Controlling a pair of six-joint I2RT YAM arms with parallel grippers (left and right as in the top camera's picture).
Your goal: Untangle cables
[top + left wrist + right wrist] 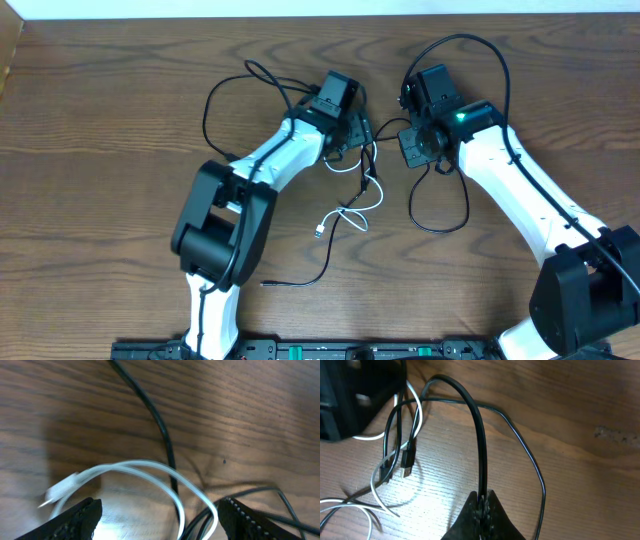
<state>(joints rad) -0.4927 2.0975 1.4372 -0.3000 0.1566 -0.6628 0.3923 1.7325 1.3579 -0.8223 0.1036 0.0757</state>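
Dark wooden surface (100, 120) carries both cables near its middle. On the left side, the left tool (159, 519) stands wide open and holds nothing. The white cable (145, 466) makes a loop just in front of it, between its jaws, so this arm is the nearer one. The black cable (481, 445) crosses the white loop and runs rightwards to the right tool (484, 502), which is closed tight on it.
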